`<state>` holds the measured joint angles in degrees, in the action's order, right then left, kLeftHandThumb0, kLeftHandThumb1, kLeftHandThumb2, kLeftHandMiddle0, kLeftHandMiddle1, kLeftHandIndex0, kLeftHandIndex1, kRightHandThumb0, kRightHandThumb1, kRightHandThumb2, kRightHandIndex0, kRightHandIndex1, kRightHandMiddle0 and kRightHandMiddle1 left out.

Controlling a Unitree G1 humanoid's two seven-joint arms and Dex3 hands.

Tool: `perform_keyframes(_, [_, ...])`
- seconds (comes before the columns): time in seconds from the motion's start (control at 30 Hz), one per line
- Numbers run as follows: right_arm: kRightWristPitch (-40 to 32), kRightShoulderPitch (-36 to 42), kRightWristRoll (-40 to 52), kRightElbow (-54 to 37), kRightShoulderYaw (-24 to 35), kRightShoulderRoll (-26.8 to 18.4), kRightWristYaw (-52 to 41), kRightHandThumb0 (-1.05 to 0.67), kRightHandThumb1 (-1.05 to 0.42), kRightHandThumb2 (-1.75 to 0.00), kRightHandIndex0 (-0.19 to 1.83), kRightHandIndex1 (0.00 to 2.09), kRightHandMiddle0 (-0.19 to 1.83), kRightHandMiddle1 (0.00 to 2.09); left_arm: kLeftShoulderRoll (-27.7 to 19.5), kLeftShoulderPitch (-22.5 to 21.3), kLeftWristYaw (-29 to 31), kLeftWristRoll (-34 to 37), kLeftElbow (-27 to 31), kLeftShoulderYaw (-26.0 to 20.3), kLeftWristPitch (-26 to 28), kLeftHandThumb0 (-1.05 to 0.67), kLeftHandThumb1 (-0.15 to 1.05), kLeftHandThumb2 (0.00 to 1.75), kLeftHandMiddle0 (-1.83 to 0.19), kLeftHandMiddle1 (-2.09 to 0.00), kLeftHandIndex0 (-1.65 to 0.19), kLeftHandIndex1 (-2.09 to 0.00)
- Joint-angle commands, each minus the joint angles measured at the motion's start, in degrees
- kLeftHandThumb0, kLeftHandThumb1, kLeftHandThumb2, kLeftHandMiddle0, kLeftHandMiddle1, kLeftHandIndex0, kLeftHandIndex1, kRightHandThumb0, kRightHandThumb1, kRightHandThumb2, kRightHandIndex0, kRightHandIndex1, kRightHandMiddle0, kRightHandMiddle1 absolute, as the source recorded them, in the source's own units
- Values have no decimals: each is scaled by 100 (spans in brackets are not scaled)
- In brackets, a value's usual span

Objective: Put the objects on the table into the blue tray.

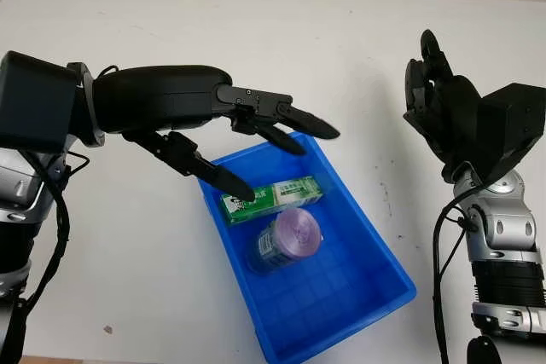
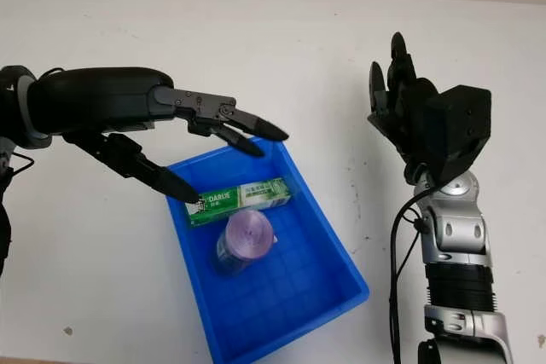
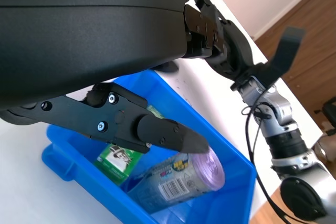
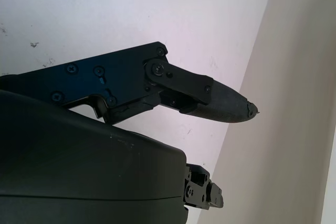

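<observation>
Green box (image 1: 271, 199) lies in blue tray (image 1: 375, 249), seemingly just under open left robot hand (image 1: 256, 147).

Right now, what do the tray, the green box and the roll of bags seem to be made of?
Tray: glossy blue moulded plastic, with a ribbed grid floor. Green box: probably printed cardboard, with sharp folded edges. Roll of bags: likely purple plastic, with a printed label around it.

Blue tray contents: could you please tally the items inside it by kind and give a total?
Green toothpaste box: 1
Roll of purple plastic bags: 1
Total in the blue tray: 2
Left hand open above the tray; right hand open, raised to the right.
</observation>
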<state>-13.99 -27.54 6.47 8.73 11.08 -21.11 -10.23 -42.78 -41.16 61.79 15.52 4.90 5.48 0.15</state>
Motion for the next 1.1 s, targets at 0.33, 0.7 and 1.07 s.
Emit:
perform_keyframes(0.33, [83,-76,57,66,27,16,-28,-71,-105,-69,-19,0,-19,0,1162,-560,-2213,-250,-1717,-878,11,-59,103,40,6,-6,3,-6])
perform_keyframes(0.7, [271,-172,99,156,6,3,-152,-71,-105,-75,-19,0,-19,0,1896,-805,-3624,-483,-4492,-1401,-1090,-78,105,62,19,0,19,0])
perform_keyframes(1.07, [319,-209,99,174,9,148,35,-75,-105,-76,-19,0,-19,0,2237,-958,-4110,-582,-6055,-1590,-1705,-79,105,69,19,0,19,0])
